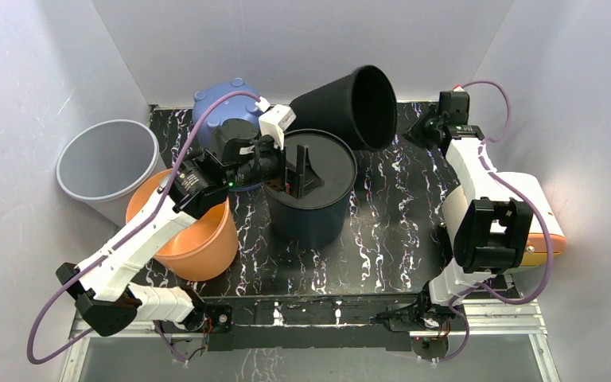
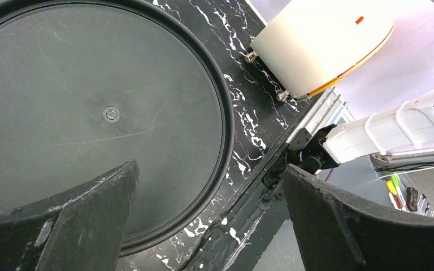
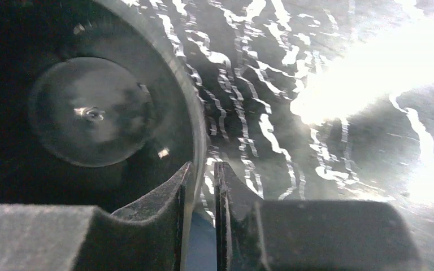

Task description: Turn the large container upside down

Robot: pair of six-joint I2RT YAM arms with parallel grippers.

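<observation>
Large black container (image 1: 336, 99) sits at the back of the worktop (image 1: 398, 239), tilted, mouth facing the right arm. Right end effector (image 3: 203, 169) is just beside its rim. That's clear in the blurry right wrist view; from the top its fingers can be seen against the dark surface. Left end effector (image 2: 209, 169) is spread wide over the flat top of the dark blue container (image 1: 310, 211) just in front. Orange bucket (image 1: 199, 239), grey bucket (image 1: 103, 159) and blue tub (image 1: 219, 103) crowd the left, white-and-orange unit (image 1: 525, 211) on the right.

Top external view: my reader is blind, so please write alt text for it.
The right gripper is beside the rim of a tilted black bucket at the back; the open left gripper hangs over a navy tub.
</observation>
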